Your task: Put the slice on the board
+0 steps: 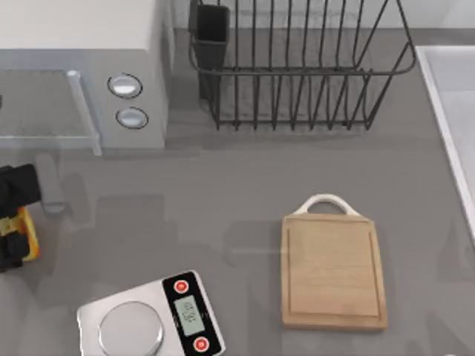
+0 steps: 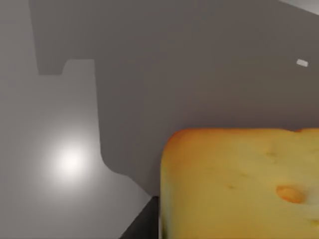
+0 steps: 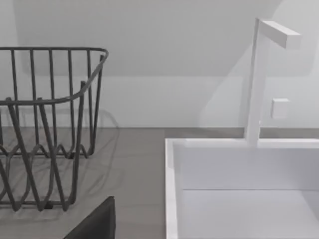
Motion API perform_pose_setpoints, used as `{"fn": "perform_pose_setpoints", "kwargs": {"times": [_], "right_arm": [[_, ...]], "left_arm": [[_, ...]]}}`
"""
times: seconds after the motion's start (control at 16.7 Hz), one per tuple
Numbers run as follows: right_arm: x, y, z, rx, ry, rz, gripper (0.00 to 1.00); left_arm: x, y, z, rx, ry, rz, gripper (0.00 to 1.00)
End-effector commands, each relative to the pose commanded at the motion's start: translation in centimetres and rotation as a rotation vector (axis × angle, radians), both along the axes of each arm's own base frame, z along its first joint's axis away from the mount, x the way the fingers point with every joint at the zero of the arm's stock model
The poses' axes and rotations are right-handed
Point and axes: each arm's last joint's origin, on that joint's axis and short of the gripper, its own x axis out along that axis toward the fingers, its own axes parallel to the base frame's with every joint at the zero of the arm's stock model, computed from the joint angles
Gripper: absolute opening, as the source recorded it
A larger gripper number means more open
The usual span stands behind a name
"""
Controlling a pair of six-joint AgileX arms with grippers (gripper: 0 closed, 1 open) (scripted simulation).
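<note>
The slice (image 1: 28,236), yellow-orange with a browner crust, is at the far left edge of the table, held between the black jaws of my left gripper (image 1: 11,222). In the left wrist view the slice (image 2: 239,184) looms very close, above grey table. The board (image 1: 334,271), light wood with a groove and a white loop handle, lies flat at the lower right of the table, far from the slice. A dark part of my right gripper (image 3: 94,224) shows in the right wrist view, facing the rack and sink.
A silver-and-black scale (image 1: 152,319) sits at the front, between the slice and the board. A microwave (image 1: 82,74) stands at the back left and a black wire dish rack (image 1: 297,67) at the back middle. A white sink (image 1: 453,111) runs along the right edge.
</note>
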Motion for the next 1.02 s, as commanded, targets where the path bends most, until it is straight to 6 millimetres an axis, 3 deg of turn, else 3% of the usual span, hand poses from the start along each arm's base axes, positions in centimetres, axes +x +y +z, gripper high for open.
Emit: {"fn": "perform_pose_setpoints", "kwargs": {"times": [0.36, 1.02], "right_arm": [[0.0, 0.0, 0.0, 0.0, 0.0, 0.0, 1.0], [0.0, 0.0, 0.0, 0.0, 0.0, 0.0, 1.0]], "left_arm": [[0.0, 0.0, 0.0, 0.0, 0.0, 0.0, 0.02], [0.1, 0.05, 0.54, 0.0, -0.005, 0.002, 0.0]]}}
